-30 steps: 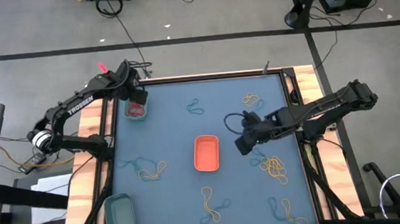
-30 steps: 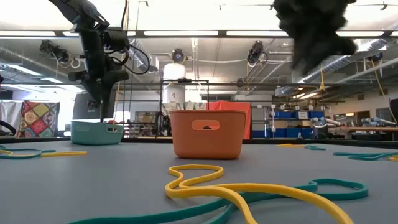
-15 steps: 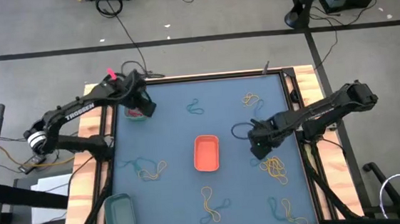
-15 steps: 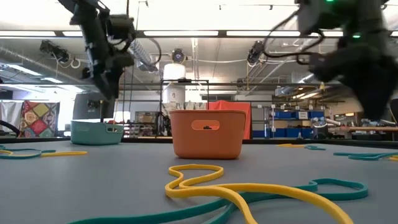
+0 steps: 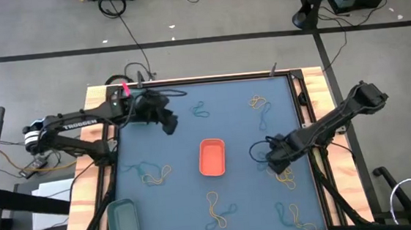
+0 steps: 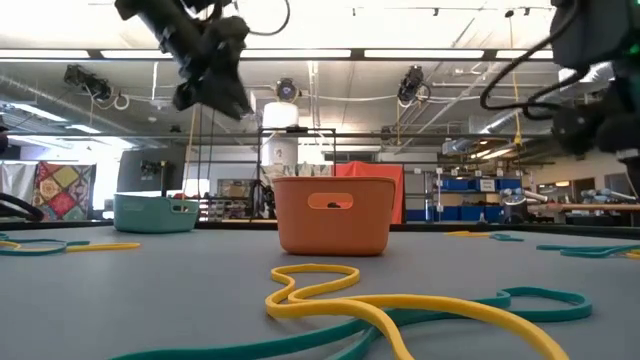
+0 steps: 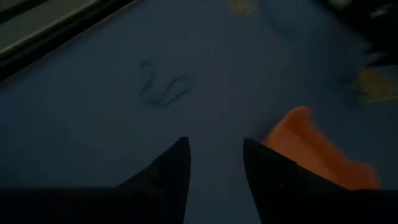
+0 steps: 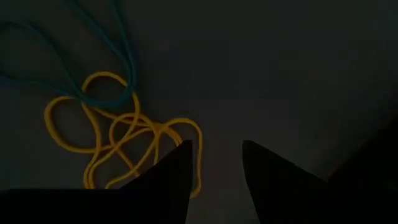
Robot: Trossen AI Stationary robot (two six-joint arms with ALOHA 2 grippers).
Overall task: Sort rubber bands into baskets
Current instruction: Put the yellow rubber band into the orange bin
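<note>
The orange basket (image 5: 211,157) stands mid-table, a dull teal-green basket (image 5: 123,218) at the near left, and a pale green basket (image 6: 155,212) holding red bands at the far left. Rubber bands lie scattered flat: a teal one (image 5: 201,111), a yellow tangle (image 5: 283,173), and yellow-teal pairs (image 5: 155,172). My left gripper (image 5: 168,124) hangs open and slanting above the table, between the far-left basket and the teal band (image 7: 163,90). My right gripper (image 5: 274,161) points down, open, just beside the yellow tangle (image 8: 118,143) and above it.
More bands lie at the far right (image 5: 258,103), the near middle (image 5: 216,206) and the near right (image 5: 293,215). Black cables run along the table's wooden side rails (image 5: 313,84). Bare blue mat (image 5: 178,146) shows between the left gripper and the orange basket.
My left gripper has swung from above the far-left basket toward the table's middle, tipping from pointing down to a forward slant. My right gripper has dropped and gone toward the near edge, ending over the yellow tangle at the right. No band has moved.
</note>
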